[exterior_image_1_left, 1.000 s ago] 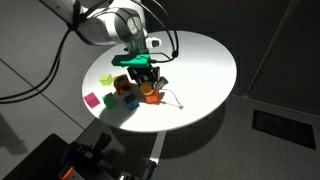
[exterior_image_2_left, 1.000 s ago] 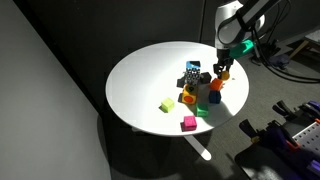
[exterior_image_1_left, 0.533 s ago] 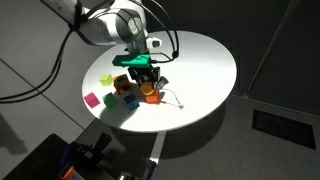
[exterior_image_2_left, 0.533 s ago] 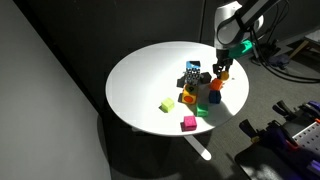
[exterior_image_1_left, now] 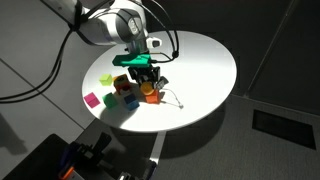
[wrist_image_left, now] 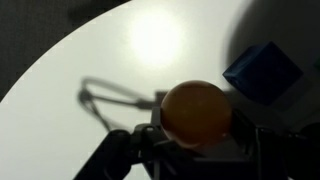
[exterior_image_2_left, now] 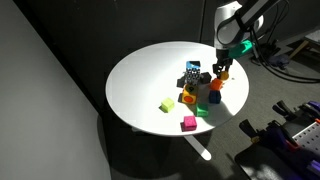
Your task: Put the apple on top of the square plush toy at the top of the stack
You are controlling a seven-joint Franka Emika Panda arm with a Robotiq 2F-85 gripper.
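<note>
My gripper (wrist_image_left: 196, 140) is shut on the apple, a round yellow-orange ball that fills the lower middle of the wrist view. A blue-topped cube (wrist_image_left: 262, 70) lies just beyond it at the right. In both exterior views the gripper (exterior_image_1_left: 143, 70) (exterior_image_2_left: 219, 73) hangs low over the cluster of small cubes on the round white table (exterior_image_1_left: 205, 60) (exterior_image_2_left: 140, 75). The stack (exterior_image_2_left: 191, 73), with its light-blue-and-white square plush toy uppermost, stands just beside the gripper. In an exterior view the stack is mostly hidden behind the gripper.
Loose cubes lie around the stack: yellow (exterior_image_2_left: 167, 104) (exterior_image_1_left: 106, 79), magenta (exterior_image_2_left: 188, 123) (exterior_image_1_left: 92, 100), green (exterior_image_2_left: 203, 110) (exterior_image_1_left: 119, 85) and orange (exterior_image_2_left: 214, 97) (exterior_image_1_left: 150, 96). A thin looped shadow (wrist_image_left: 110, 98) (exterior_image_1_left: 172, 98) lies on the table. The table edge is close to the cubes.
</note>
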